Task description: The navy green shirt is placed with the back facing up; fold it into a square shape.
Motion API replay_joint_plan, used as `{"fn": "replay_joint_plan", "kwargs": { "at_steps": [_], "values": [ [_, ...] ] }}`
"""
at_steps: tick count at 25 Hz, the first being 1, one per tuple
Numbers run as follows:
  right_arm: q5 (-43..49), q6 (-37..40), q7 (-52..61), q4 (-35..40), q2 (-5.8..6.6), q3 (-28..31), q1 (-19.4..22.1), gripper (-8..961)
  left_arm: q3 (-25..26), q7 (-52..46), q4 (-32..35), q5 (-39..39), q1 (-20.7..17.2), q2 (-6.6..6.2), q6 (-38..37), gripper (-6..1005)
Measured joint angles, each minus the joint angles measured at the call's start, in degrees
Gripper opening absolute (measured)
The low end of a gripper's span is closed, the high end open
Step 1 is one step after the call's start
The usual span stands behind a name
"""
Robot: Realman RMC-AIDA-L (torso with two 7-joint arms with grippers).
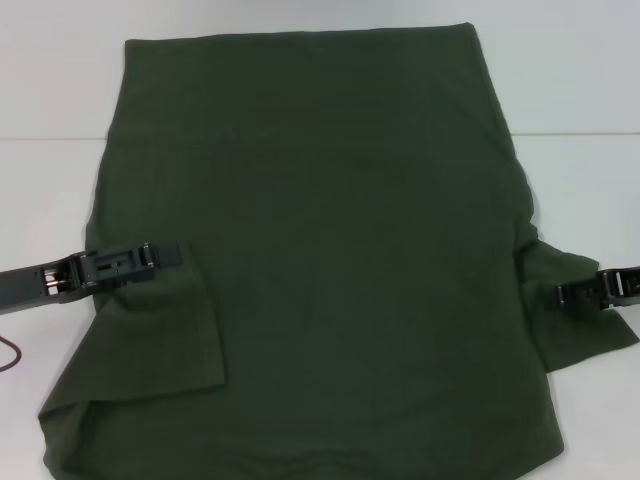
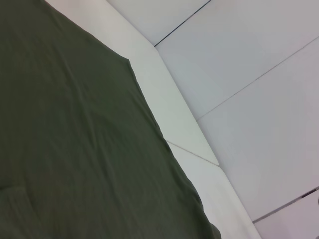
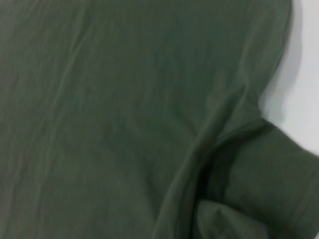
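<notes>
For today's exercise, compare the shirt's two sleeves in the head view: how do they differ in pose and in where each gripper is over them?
The left sleeve is folded inward and lies flat on the navy green shirt; the right sleeve sticks out over the white table. The left gripper hovers over the folded sleeve's upper edge, above the shirt; the right gripper sits at the outer sleeve, beside the body. Both sleeves are plain dark green, each with a black gripper over it.

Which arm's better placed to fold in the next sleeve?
Probably right: the right gripper sits at the shirt's right sleeve, which still sticks out. The left gripper is over the left sleeve, already folded in.
</notes>
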State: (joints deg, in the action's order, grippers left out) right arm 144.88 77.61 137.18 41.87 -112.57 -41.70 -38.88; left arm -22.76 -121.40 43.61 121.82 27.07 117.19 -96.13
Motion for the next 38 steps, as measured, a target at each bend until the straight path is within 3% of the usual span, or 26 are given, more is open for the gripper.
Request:
{"fn": "replay_joint_plan", "kwargs": {
  "at_steps": [22,38],
  "values": [
    [0.31,5.75,2.53,0.59,0.99,0.04,0.9,836,0.0,0.03,-0.02,-0.08,0.38,0.01,0.61,904],
    [-0.75,1.25,1.42,0.58,0.48,-0.04,-0.59,835,0.0,-0.38,-0.02,-0.71,0.44,0.06,0.96,903]
  ]
}}
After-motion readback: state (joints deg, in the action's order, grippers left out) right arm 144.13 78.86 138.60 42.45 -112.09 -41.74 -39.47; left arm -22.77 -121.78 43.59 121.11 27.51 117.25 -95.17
